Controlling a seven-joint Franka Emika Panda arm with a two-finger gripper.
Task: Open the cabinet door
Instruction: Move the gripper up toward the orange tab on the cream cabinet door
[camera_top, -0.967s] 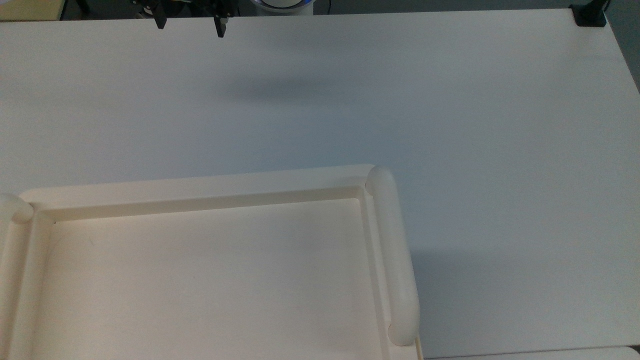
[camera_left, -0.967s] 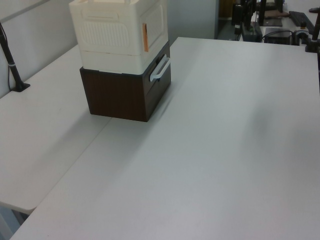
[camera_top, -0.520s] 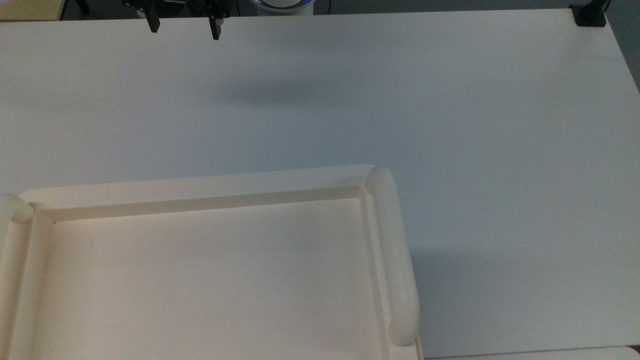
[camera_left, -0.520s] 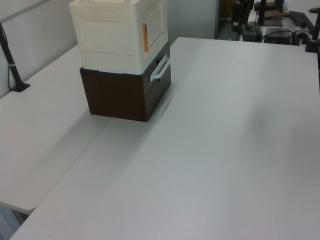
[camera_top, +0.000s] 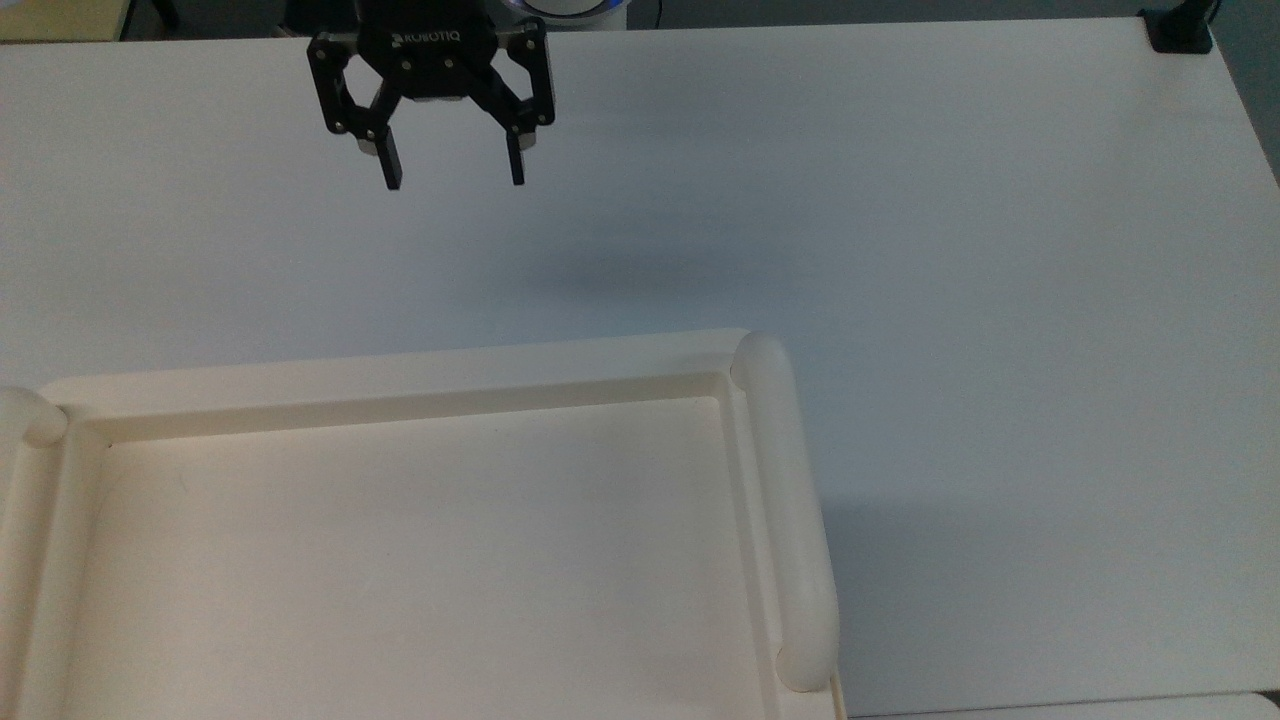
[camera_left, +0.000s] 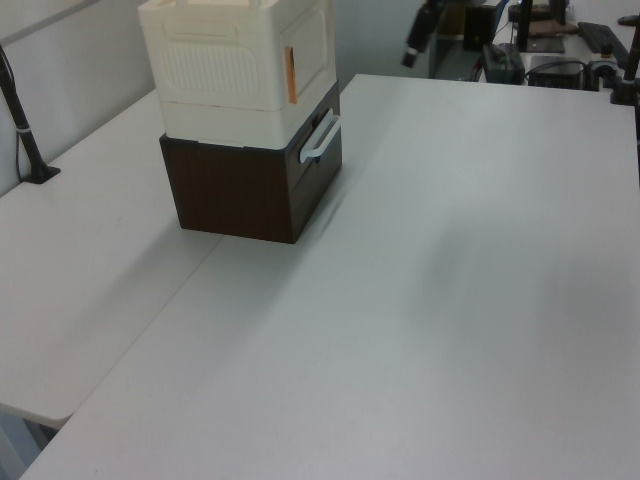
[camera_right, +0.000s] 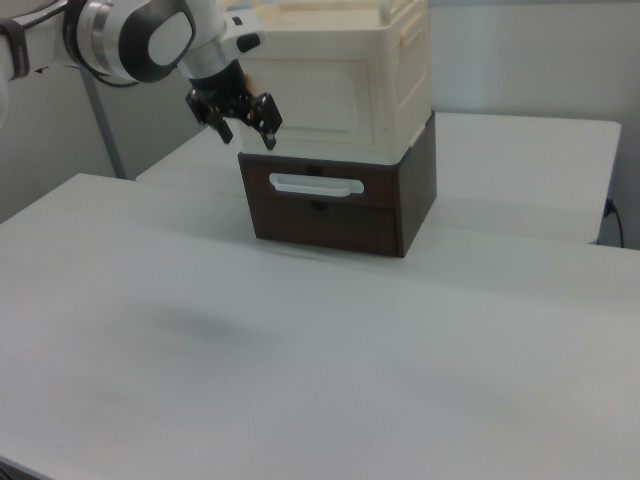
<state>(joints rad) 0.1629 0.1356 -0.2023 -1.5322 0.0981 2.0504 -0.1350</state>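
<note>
Cabinet door (camera_right: 305, 95), flat cream-white panel, shut. Black two-finger end effector (camera_top: 452, 172) advanced over white bench (camera_top: 900, 250) toward it, released, empty; approach underway.

So the gripper (camera_top: 452, 183) is all matte black, with "ROBOTIQ" in small white letters across its body. Open linkage frames flank that body, dotted with little silver screws at the joints, and two thin black fingers (camera_top: 391, 167) hang off them, spread apart. Just behind it, the arm (camera_right: 150, 38) is glossy white with rounded grey-black joint caps.
</note>
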